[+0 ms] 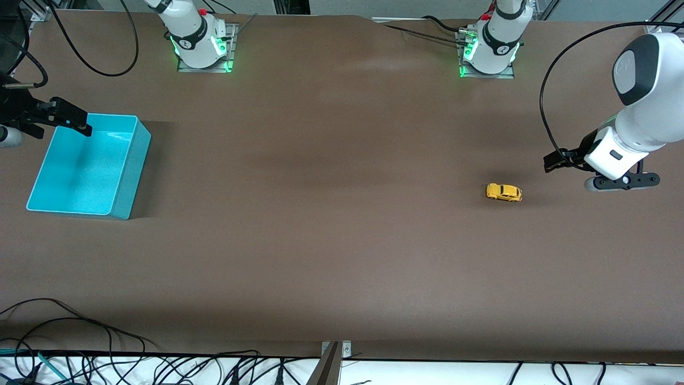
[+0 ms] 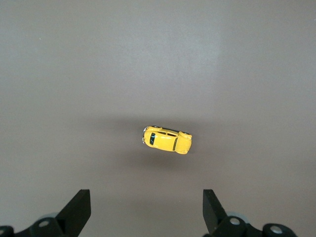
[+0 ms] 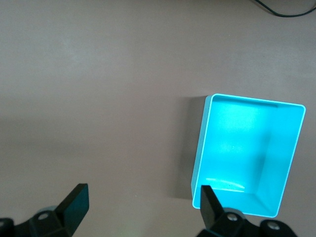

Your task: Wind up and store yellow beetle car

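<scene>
1. Toward the left arm's end of the table, the yellow beetle car [image 1: 503, 192] sat on its wheels on bare tabletop, untouched, well apart from everything else.
2. Left gripper [image 2: 145, 210] hung in the air near the car, off toward the table's end, fingers spread wide and holding nothing. In the left wrist view the car [image 2: 167, 139] showed ahead of the two fingertips, not between them.
3. Right gripper [image 3: 140, 207] was over the table at the right arm's end, beside the turquoise bin [image 1: 128, 176], fingers also apart and empty. This arm looked to be waiting.
4. Nothing of the task looked done yet: car not wound, not stored.
5. Risks, as I judged them:
   - Car is tiny and rounded. An off-centre pinch could squirt it out sideways or tip it over.
   - It rolls (free wheels on a smooth top), so a fingertip nudge on the way down could push it off line before the fingers close.
   - Letting go of a wound car carelessly could send it running off the table.
   - Car and bin were at different ends of the table, so a long carry or a handover was likely. A weak grip could drop it on the way.
6. Containers: the turquoise bin [image 3: 217, 118] was open-topped and upright, with nothing visible inside in either view that showed it.
</scene>
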### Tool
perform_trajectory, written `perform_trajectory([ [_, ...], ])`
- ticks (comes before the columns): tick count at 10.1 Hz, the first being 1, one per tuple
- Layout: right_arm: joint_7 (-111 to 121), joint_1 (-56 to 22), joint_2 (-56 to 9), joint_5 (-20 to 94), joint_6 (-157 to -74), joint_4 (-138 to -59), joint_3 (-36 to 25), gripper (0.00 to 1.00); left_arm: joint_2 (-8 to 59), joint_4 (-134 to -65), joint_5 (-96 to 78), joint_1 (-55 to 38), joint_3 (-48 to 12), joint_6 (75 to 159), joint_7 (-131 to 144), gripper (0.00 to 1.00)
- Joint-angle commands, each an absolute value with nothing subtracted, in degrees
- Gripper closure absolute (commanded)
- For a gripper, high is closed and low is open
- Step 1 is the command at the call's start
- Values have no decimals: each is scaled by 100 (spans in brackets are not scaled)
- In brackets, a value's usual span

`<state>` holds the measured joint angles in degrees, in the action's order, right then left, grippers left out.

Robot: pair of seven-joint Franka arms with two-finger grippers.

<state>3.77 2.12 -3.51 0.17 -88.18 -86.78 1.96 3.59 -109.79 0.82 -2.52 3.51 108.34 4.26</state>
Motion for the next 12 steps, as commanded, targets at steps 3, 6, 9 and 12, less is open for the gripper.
perform_trajectory([
  [3, 422, 202, -369, 44, -8745, -8525, 193, 0, 290, -11013, -97, -272, 396, 10784, 281, 0],
  [6, 422, 202, -360, 44, -8754, -8517, 202, 0, 299, -10995, -97, -272, 396, 10775, 281, 0],
  [9, 431, 202, -360, 44, -8736, -8517, 202, 0, 334, -10995, -97, -272, 404, 10697, 334, 0],
  [12, 431, 202, -360, 44, -8745, -8517, 202, 0, 343, -10986, -97, -272, 404, 10635, 596, 0],
])
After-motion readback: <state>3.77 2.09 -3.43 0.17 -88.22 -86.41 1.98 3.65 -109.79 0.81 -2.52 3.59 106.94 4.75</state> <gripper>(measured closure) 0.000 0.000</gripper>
